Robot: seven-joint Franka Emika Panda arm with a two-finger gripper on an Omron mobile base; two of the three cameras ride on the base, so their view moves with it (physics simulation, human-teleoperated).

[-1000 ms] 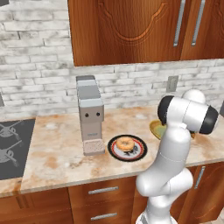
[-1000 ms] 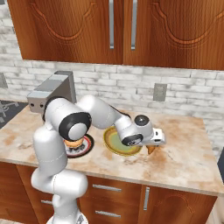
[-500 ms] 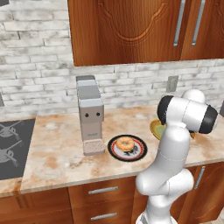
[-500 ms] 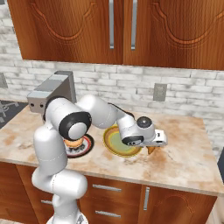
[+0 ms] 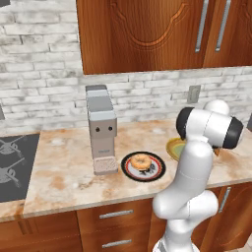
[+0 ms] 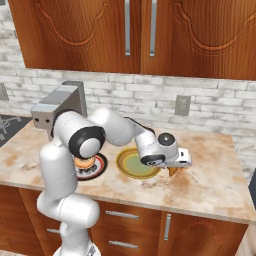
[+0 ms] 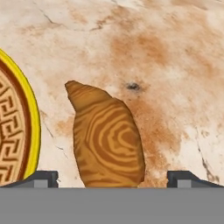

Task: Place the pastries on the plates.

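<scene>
Left to right on the bench (image 5: pixel 64 172): hob (image 5: pixel 15 165) at the far left edge, then the grey coffee machine (image 5: pixel 101 129) standing against the brick wall. Just right of it, the black plate (image 5: pixel 143 166) with the doughnut (image 5: pixel 141 161) resting on its centre. Next the yellow-rimmed plate (image 6: pixel 135 164), nothing on it, partly hidden behind the arm in the left base view. Croissant (image 7: pixel 107 138) lies on bare bench just right of that plate, close to the yellow rim but apart from it.

Arm pose: rises from the base, shoulder and elbow folded high, forearm reaching forward and right across the yellow plate, wrist bent so the hand points down at the bench. Gripper (image 7: pixel 112 178) sits low over the croissant at the plate's right edge; in the right base view the pastry peeks out under the hand.

Jaws spread wide, one dark tip on each side of the croissant's near end, clear gap on both sides, nothing gripped. Croissant flat on the bench.
</scene>
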